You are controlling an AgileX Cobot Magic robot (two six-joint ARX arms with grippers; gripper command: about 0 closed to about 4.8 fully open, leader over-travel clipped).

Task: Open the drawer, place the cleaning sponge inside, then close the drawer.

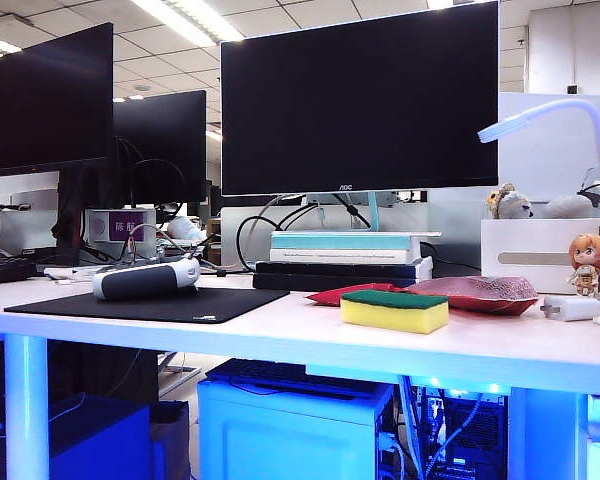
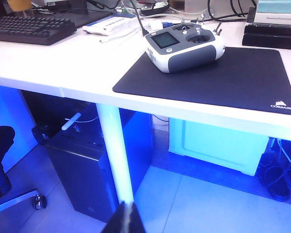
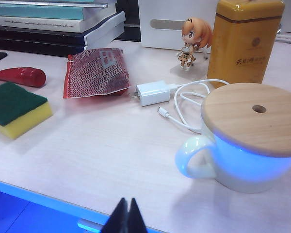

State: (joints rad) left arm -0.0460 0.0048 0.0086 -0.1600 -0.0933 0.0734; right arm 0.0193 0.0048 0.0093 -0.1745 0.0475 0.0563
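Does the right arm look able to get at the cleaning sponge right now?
Probably yes. The cleaning sponge lies uncovered on the table, red packets behind it and bare tabletop on its near side. The right pincer, shut, sits back at the table's front edge.

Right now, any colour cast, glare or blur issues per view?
Exterior view: strong blue cast under the table, ceiling lights blown out, cleaning sponge sharp. Left wrist view: blue cast on the floor, left gripper shut, dark and soft at the frame edge. Right wrist view: evenly lit, blue glow on the mug, right gripper shut, a dark silhouette.
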